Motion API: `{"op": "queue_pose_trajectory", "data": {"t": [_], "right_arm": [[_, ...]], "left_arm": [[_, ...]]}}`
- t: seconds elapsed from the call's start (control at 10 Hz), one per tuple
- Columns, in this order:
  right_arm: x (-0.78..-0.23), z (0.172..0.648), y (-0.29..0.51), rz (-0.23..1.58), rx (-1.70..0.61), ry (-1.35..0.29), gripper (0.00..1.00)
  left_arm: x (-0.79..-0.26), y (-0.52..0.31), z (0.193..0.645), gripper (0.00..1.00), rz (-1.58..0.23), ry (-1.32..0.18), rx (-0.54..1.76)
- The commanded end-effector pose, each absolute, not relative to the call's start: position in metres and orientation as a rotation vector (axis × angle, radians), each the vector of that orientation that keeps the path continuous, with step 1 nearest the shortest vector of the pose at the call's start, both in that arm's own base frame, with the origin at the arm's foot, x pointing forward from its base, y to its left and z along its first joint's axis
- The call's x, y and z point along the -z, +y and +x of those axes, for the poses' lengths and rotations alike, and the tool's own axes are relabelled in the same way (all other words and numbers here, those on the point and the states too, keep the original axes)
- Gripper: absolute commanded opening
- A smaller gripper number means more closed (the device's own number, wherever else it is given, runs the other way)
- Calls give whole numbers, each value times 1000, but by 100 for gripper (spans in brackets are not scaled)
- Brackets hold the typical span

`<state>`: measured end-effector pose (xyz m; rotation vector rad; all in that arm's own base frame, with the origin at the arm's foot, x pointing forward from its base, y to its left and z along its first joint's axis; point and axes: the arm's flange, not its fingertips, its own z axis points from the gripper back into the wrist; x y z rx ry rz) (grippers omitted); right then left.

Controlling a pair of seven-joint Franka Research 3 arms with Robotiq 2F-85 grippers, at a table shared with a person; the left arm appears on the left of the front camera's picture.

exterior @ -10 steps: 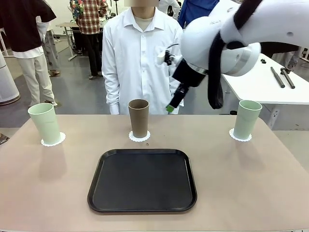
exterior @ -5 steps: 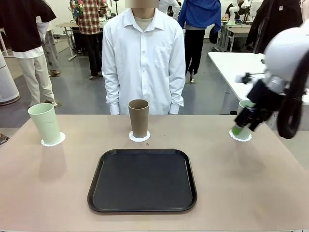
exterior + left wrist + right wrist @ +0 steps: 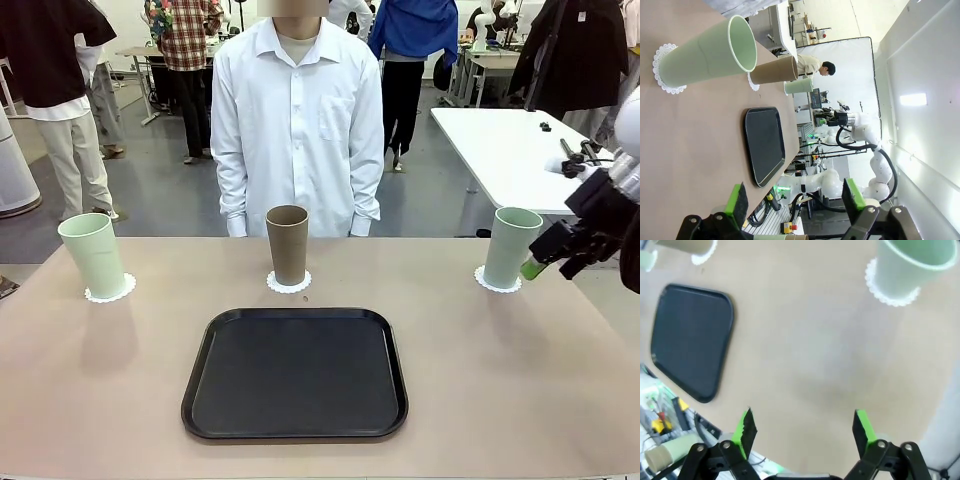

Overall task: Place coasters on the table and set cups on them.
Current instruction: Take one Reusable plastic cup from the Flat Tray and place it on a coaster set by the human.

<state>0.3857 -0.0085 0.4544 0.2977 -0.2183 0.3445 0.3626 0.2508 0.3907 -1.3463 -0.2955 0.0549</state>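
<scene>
Front view shows the beige table (image 3: 100, 380) with a black tray (image 3: 295, 373) lying flat near its middle, taken as the landmark. Beyond the tray's far edge, the brown cup (image 3: 288, 244) stands upright on a white coaster (image 3: 288, 283). Far to the tray's left, a pale green cup (image 3: 92, 254) stands on its coaster (image 3: 110, 292), leaning slightly. Far to the tray's right, the other green cup (image 3: 511, 247) stands on a third coaster (image 3: 497, 283). A person in a white shirt (image 3: 297, 125) stands behind the table, past the brown cup. The right gripper (image 3: 556, 255) hangs in the air further right of the tray than the right-hand green cup, just beside that cup and holding nothing; in the right wrist view its green-padded fingers (image 3: 746, 428) stand wide apart above bare tabletop, with the tray off to one side. In the left wrist view the left gripper (image 3: 795, 199) is likewise spread wide and empty, near the table's edge, well apart from the tray
</scene>
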Motion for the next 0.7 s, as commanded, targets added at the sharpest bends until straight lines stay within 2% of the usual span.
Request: {"op": "queue_pose_trajectory", "data": {"t": [0.0, 0.1, 0.2, 0.3, 0.6], "right_arm": [[-455, 390, 1, 295, -363, -203, 100], [-454, 386, -9, 298, -345, -218, 100], [-460, 410, -47, 583, -193, -151, 100], [-457, 422, -86, 773, -100, -115, 100], [-429, 424, -195, 1207, 128, -105, 100]], "left_arm": [[-393, 250, 361, 100, -1346, -305, -54], [-393, 250, 361, 100, -1346, -305, -54], [-393, 250, 361, 100, -1346, -305, -54], [-393, 250, 361, 100, -1346, -305, -54], [-393, 250, 361, 100, -1346, -305, -54]]}}
